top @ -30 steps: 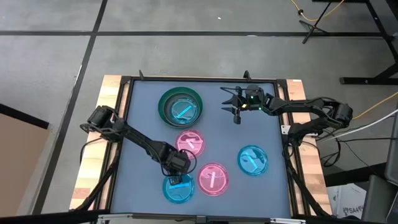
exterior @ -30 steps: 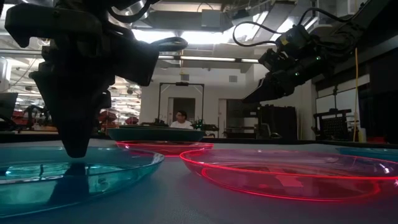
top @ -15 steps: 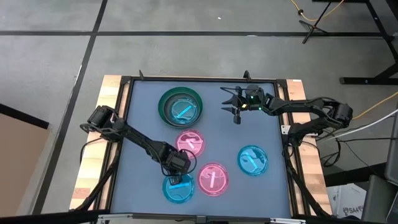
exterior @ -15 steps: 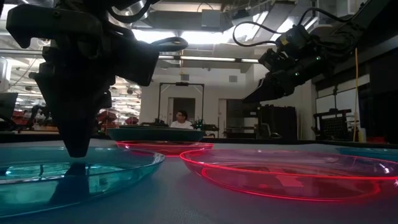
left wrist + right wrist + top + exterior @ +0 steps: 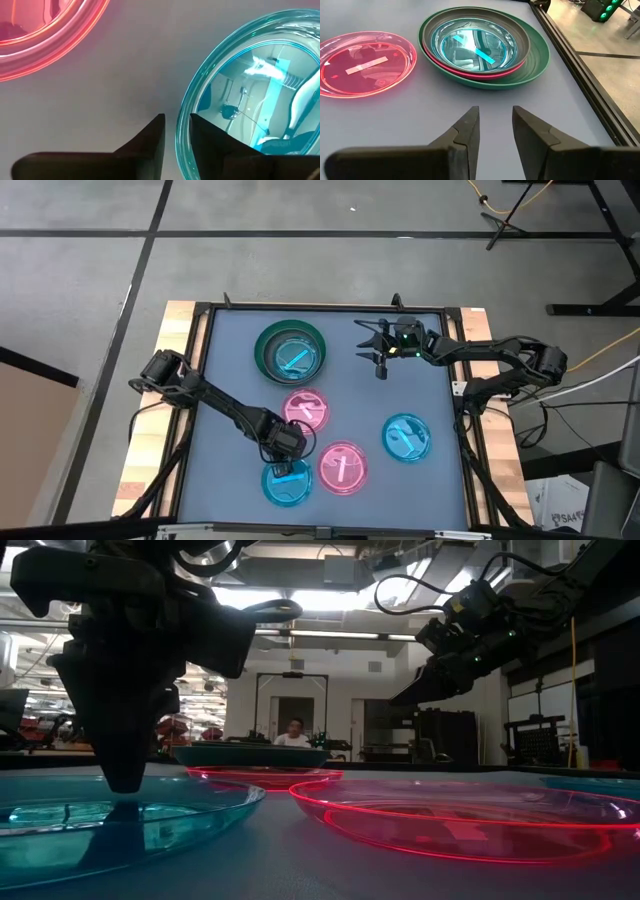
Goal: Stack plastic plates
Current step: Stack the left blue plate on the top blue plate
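The left gripper is straddling the rim of a cyan plate, one finger inside and one outside, not yet clenched. Beside that plate, a pink plate is lying on the surface. Beyond it, the right gripper is hanging parted beside the dark green plate, which is holding a stack.

The table has a grey-blue top inside a dark frame, with light wooden boards along its left and right edges. Around it lies a grey concrete floor crossed by dark lines. Beyond the far edge, in the low view, a person sits before a lit doorway under ceiling lights.
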You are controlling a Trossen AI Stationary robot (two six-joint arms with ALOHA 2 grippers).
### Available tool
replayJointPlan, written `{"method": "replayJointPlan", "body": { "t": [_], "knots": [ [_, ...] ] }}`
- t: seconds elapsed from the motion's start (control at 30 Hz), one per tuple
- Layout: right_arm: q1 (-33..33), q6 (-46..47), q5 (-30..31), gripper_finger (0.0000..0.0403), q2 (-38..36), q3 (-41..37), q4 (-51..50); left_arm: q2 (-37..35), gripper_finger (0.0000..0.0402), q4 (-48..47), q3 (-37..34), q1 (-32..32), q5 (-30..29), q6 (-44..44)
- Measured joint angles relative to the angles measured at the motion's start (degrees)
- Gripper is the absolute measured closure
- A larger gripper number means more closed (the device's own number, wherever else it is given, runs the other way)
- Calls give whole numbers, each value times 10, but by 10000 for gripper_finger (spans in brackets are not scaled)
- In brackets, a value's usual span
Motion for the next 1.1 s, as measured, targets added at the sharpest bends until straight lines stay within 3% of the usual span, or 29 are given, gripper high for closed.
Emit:
{"method": "replayJointPlan", "body": {
  "t": [0.2, 0.5, 1.1],
  "knots": [
    [0, 0, 0, 297, 0, 0, 0, 0, 332, 0, 0, 0, -1, 0],
    [0, 0, 0, 297, 0, 0, 0, 0, 395, 0, 0, 0, -1, 0],
    [0, 0, 1, 297, 0, 0, 0, -17, 401, -7, 0, 0, -5, 17]
  ]
}}
